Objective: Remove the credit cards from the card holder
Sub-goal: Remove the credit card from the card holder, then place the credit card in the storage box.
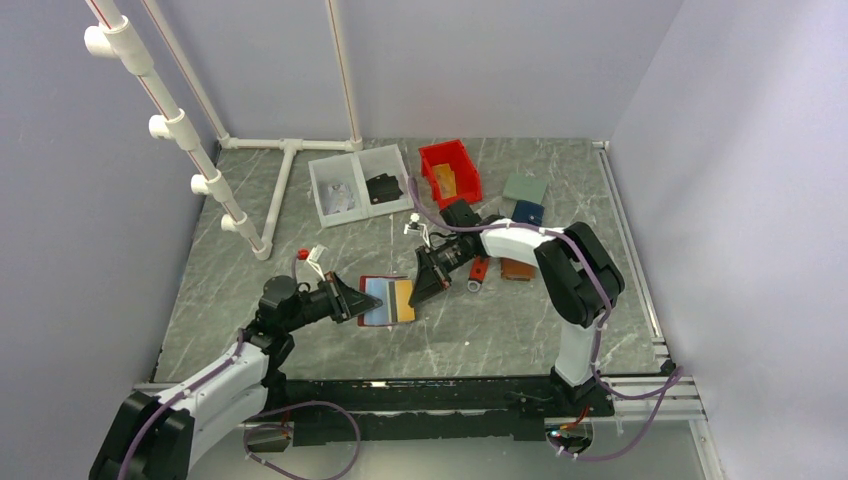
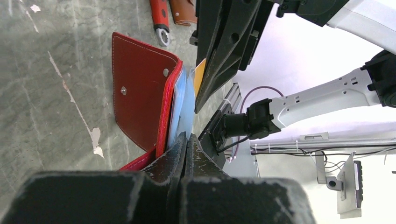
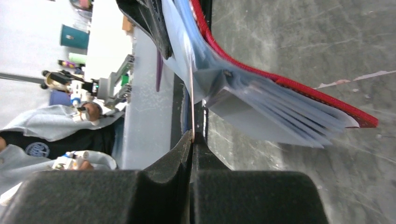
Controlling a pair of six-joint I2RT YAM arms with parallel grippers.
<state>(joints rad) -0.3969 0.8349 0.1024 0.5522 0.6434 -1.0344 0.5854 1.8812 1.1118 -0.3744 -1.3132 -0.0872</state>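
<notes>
Left pincer [image 2: 186, 142] is pinched shut on the red card holder [image 2: 140, 88]. My right pincer [image 3: 192, 137] is shut on a tan-orange card [image 2: 200, 74] partly tucked inside, close to the surface [image 1: 500, 330]. I judge the holder could slip and drag along, or the card could flex free. Only my right wrist view shows the card edge-on; overhead shows its colour.

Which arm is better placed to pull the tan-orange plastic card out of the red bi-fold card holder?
The right. The right gripper is shut on the thin edge of the tan-orange plastic card, while the left gripper pinches the open red leather-like card holder at its edge, bracing it.
</notes>
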